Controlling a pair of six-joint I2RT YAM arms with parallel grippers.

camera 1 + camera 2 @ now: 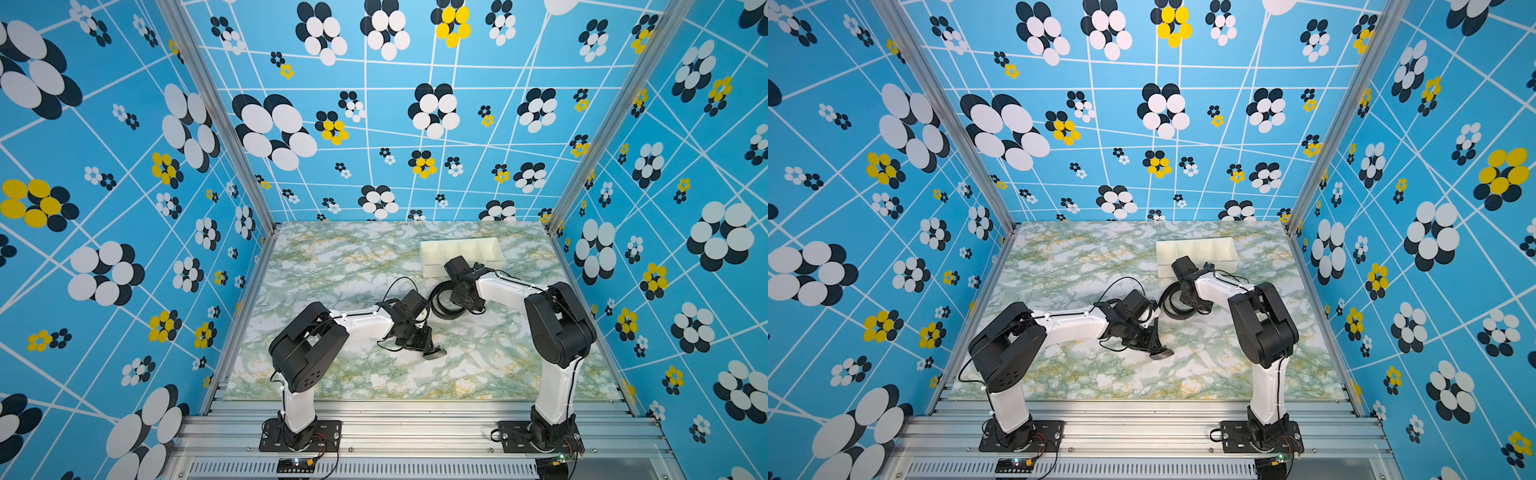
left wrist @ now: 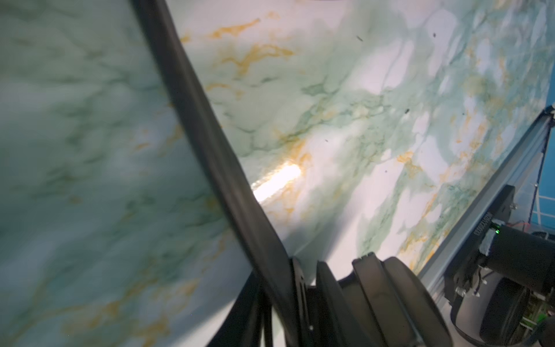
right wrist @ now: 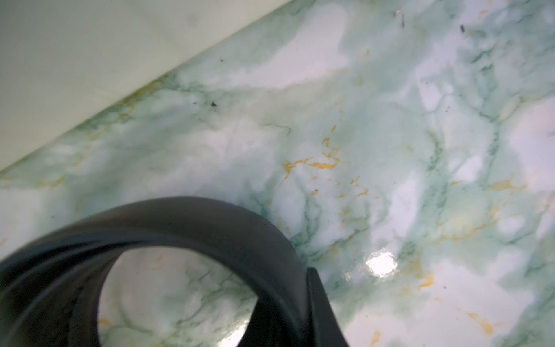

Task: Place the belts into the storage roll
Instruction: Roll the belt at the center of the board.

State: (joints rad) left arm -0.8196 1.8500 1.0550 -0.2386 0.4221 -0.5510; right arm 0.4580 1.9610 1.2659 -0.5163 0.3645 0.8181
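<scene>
The only lettering I can find is a strip of print (image 2: 487, 224) on a black part by the rail in the left wrist view, and it is too blurred to read. The left arm (image 1: 365, 322) folds at its elbow and lays its white forearm out over the table (image 1: 340, 266). Its wrist is bent down and the left gripper (image 1: 432, 351) sits low over the marble. The belt's free end runs right up to it, but I cannot tell whether the jaws hold it. The right arm (image 1: 503, 286) leans in from its side, the right gripper (image 1: 457, 303) dipped at the coiled belt (image 1: 435, 300). One finger (image 3: 319, 303) lies against the coil's outside and its partner on the inside, so the band is clamped between them. The coil lies on the table just in front of the storage roll (image 1: 432, 269), outside it.
</scene>
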